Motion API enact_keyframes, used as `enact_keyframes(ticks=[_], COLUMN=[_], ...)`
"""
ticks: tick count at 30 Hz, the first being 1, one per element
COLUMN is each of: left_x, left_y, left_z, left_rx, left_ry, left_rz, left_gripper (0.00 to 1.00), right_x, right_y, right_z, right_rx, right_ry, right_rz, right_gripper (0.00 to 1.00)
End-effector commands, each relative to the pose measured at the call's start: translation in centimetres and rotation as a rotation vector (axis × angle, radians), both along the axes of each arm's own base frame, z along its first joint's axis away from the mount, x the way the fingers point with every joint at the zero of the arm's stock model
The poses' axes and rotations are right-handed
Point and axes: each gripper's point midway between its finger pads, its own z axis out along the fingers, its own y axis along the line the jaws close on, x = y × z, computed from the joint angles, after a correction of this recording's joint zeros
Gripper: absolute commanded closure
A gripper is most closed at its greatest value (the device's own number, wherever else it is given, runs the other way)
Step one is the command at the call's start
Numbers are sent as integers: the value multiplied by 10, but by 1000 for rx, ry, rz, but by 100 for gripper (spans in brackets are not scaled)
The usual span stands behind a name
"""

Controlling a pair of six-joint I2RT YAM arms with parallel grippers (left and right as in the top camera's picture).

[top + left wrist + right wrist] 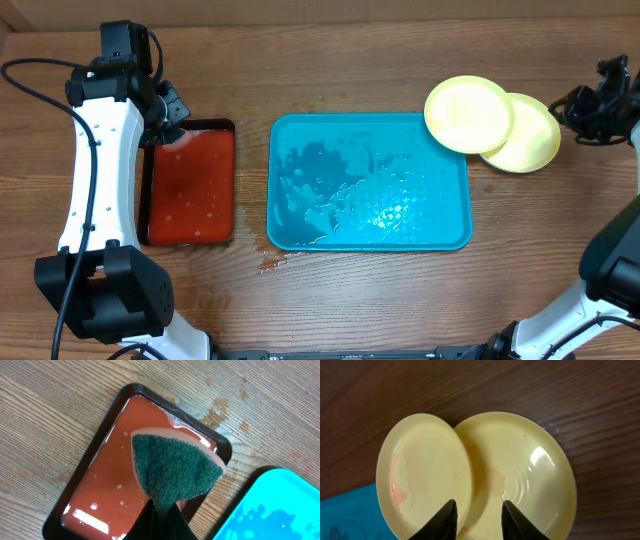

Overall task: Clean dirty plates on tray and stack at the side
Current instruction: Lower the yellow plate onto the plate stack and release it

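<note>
Bench (380, 300): brown wood grain, damp spots beside the two trays.
Right claw (479, 520): released, fingers spread and holding nothing, low over the plates.
Smeared plate (425, 470): pale yellow, directly ahead of the right claw and a little to its left. Its near rim appears to pass between the fingers. A reddish smear runs down the side away from the other plate.
Second plate (525, 475): pale yellow, ahead and to the right of the right claw, partly under the smeared one, with a faint stain near its middle.
Plate count: two in view; a third is not seen.
Blue tray (370, 180): wet and bare of plates, to the left of the right claw. The smeared plate overhangs its nearest corner.
Left claw (160, 515): clenched on a sponge.
Sponge (175, 467): green scouring face up, sticking out ahead of the left claw.
Black tray (223, 446): below the sponge and full of red liquid.
Nearer arm: the right, by a long way. The left claw is well apart, across the blue tray's long side.
Judgement: the smeared plate needs wiping, so plate and sponge must meet over the blue tray.
</note>
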Motion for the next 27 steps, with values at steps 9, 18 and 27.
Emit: enact_keyframes(ticks=[9, 18, 27], left_x=[2, 2, 3], left_y=[-2, -2, -2], left_z=[-2, -2, -2], left_rx=[-7, -7, -7], left_ry=[1, 2, -4], left_rz=[-9, -9, -10], left_gripper=[96, 96, 96], right_x=[14, 3, -3], right_y=[53, 33, 13], right_z=[-67, -86, -88], right_rx=[-64, -231, -325], right_ry=[136, 244, 283], right_rz=[110, 61, 14], right_gripper=[66, 65, 63])
